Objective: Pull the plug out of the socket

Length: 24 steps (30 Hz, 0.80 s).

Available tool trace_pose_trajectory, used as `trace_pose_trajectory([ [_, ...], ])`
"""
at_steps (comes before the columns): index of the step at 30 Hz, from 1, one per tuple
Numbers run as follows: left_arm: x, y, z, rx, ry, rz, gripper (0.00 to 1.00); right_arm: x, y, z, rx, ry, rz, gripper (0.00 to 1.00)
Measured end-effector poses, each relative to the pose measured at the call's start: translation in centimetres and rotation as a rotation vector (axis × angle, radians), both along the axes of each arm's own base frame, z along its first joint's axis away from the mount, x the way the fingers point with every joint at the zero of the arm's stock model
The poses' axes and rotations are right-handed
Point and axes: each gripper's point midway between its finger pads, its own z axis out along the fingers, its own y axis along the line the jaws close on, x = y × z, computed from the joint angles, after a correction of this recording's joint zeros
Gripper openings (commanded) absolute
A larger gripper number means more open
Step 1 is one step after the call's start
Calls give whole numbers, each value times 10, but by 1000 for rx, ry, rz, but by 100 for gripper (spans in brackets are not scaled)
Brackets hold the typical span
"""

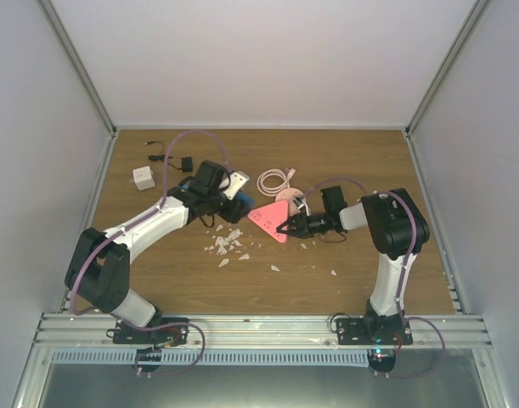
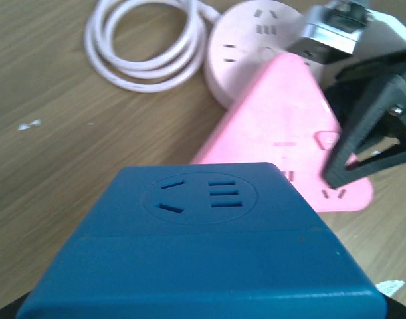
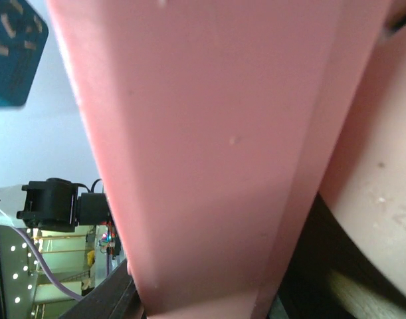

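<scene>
Now socket clamped in right pincer (at one corner).

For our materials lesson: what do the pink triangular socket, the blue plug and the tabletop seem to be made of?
The socket looks like moulded plastic: matt salmon pink, smooth, rounded edges. The blue plug seems plastic too: matt, with crisp moulded slots and a seam line. The table shows wood grain; solid wood or laminate, I cannot tell.
</scene>
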Motion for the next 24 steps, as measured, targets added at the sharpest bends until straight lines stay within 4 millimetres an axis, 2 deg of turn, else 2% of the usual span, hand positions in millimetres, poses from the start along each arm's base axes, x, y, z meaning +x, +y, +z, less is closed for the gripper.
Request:
trace_pose_trajectory([
  [4,17,28,3,-47,14,47,14,0,0,0,0,0,0,17],
  [8,30,54,8,-109,31,75,14,1,0,0,0,-2,1,27],
  [11,36,76,10,-152,38,95,14,3,-1,0,-2,-12,-2,42],
  [14,37,102,8,-190,56,121,15,4,-2,1,-2,-17,-5,54],
  [20,32,165,5,-253,71,200,18,21,-10,11,-1,-79,-38,71],
  [24,27,204,4,-273,60,259,19,23,-10,16,1,-98,-40,82],
])
